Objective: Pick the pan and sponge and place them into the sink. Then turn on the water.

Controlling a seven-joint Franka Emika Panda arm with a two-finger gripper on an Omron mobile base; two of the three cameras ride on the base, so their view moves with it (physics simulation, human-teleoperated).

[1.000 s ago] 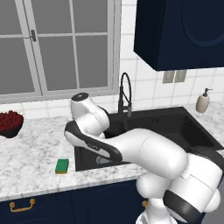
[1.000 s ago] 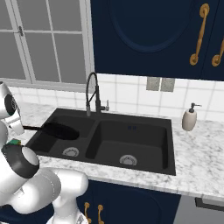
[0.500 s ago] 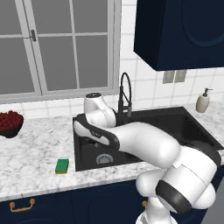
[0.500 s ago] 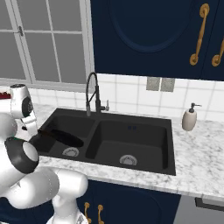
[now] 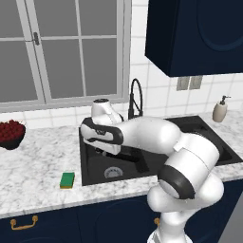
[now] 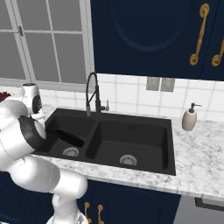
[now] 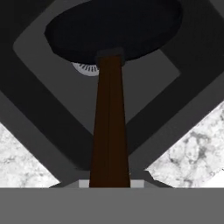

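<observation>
Clenched on the reddish-brown handle of the pan (image 7: 113, 30), gripper (image 7: 109, 183) at 6 o'clock in the hand view, black dish out at 12 over the left basin of the sink (image 6: 131, 131), drain (image 7: 87, 68) peeking beneath. Sponge (image 5: 67, 179) on the counter (image 5: 38, 166), at 9 o'clock from the basin.

fruit bowl (image 5: 10, 134), soap dispenser (image 6: 189, 118) — marble counter (image 5: 38, 166)
</observation>
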